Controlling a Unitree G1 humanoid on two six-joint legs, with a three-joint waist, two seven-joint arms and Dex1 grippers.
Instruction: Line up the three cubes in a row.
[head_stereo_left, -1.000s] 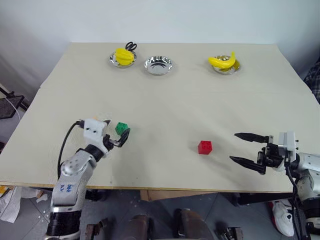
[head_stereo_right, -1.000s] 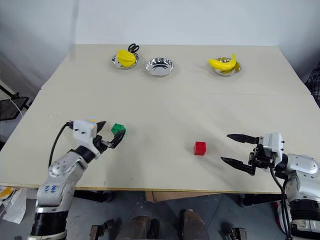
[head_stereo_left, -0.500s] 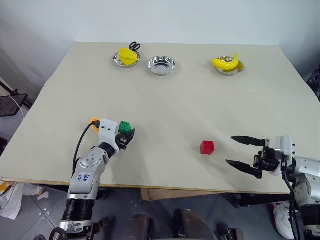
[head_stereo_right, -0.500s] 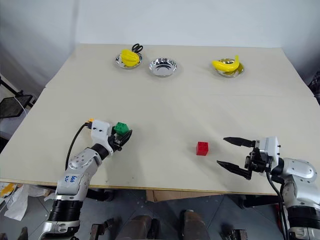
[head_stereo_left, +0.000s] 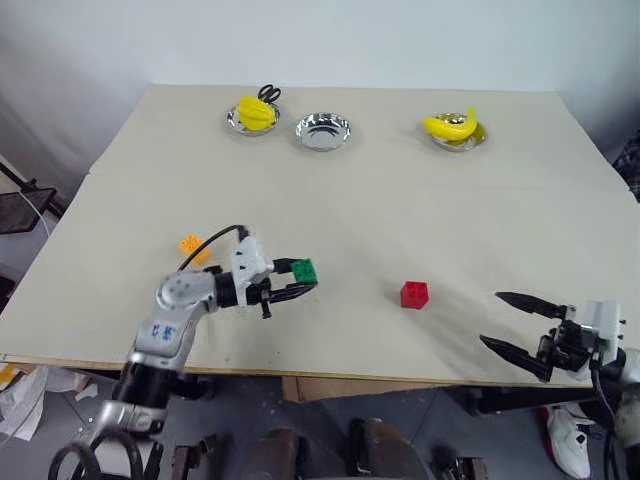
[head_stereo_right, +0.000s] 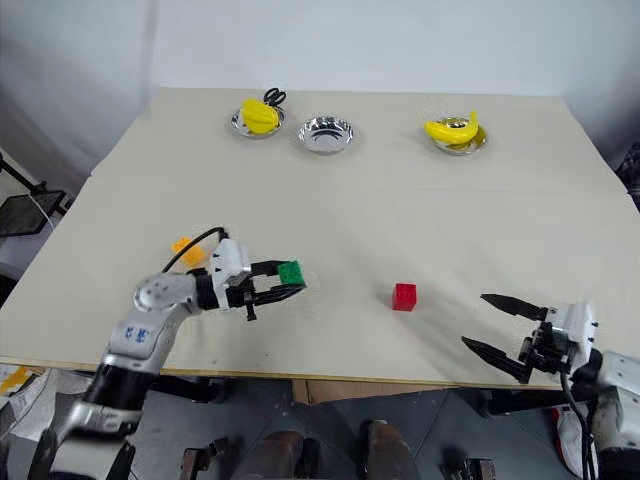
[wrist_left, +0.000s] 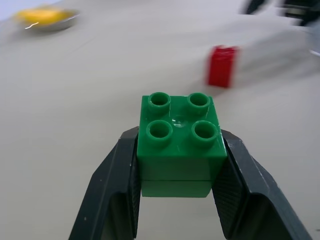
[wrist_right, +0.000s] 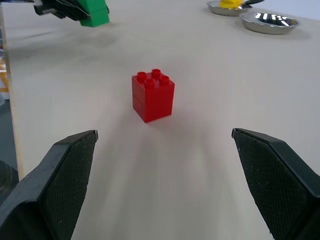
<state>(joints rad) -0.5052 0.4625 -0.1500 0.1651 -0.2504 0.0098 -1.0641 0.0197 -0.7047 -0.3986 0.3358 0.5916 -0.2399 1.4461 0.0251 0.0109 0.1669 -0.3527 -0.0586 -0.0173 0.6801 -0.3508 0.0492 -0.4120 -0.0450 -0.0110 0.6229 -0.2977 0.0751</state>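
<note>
One green cube (wrist_left: 179, 145) between left fingers (wrist_left: 116, 190)

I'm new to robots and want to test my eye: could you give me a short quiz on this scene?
1. True or false: the left tool holds the green cube between its fingers.
2. Which cube stands on the table between the two arms? A. orange B. red C. green
3. Fill in: the orange cube lies on the table on the robot's ____ side.

Key
1. True; the fingers press on two opposite sides of it.
2. B; the red cube stands alone, ahead of the open right tool.
3. Left; it lies behind the left arm, touched by nothing.
</note>
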